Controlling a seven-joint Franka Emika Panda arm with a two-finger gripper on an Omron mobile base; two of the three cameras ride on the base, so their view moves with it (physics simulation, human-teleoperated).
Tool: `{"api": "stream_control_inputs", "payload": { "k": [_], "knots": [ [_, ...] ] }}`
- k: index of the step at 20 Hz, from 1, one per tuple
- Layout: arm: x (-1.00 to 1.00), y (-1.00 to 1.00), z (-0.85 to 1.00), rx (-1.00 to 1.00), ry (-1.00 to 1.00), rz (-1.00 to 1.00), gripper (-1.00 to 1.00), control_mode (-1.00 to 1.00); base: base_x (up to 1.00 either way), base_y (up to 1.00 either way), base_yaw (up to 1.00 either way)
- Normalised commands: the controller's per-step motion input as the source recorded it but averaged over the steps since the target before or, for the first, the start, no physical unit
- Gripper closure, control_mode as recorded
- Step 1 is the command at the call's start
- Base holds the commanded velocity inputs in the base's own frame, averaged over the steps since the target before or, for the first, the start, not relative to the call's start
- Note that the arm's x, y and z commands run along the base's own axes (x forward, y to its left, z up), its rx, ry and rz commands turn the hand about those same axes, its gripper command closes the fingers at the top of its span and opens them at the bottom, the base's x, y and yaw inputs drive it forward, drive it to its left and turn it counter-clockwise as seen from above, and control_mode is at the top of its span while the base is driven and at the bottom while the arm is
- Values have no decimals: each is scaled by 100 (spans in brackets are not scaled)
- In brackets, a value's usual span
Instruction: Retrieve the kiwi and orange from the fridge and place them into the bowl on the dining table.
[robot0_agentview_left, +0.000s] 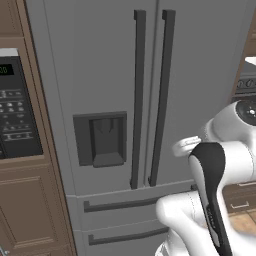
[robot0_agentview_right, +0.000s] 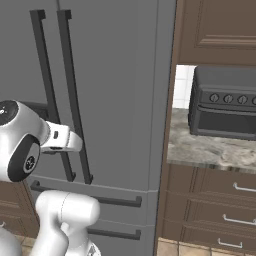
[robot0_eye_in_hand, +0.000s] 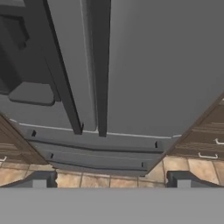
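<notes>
the task looks barely begun. the fridge (robot0_agentview_left: 100, 75) stands with both french doors shut, its two long dark handles (robot0_agentview_left: 150, 100) side by side at the centre seam, and the bottom drawers (robot0_eye_in_hand: 100, 151) closed as well. no fruit can be seen, so the kiwi and orange are presumably behind those doors, though that is a guess. everything is left to do: open a door, take each fruit out, carry them to the bowl on the dining surface.

the claw (robot0_eye_in_hand: 111, 180) is wide open and holds nothing; its two dark fingertips (robot0_eye_in_hand: 37, 179) stand far apart at the bottom of the hand view. the fridge lies straight ahead of the claw, apart from it and not touched. the lower ends of the two handles sit ahead of the claw and a little toward its left fingertip, with the door seam between them. the dispenser recess (robot0_eye_in_hand: 26, 74) is further off to that same side. below the handles, nearer the claw, run the drawer fronts, then the tiled floor (robot0_eye_in_hand: 183, 166). brown cabinets (robot0_eye_in_hand: 205, 135) flank the fridge beyond the right fingertip.

next i would expect a reach for one handle.
</notes>
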Motion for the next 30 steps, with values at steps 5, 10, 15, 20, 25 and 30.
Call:
{"api": "stream_control_inputs", "payload": {
  "k": [5,10,15,20,25,30],
  "knots": [
    [-27,0,0,0,-9,0,-100,-100,0,0,0],
    [-23,0,0,0,-7,0,-100,-100,0,0,0],
    [-22,0,0,0,-8,0,-100,-100,0,0,0],
    [-4,0,-11,0,-21,0,-100,-100,0,0,0],
    [11,0,-20,0,-40,0,-100,-100,0,0,0],
    [11,0,-16,0,-30,1,-100,100,1,0,0]
  ]
}}
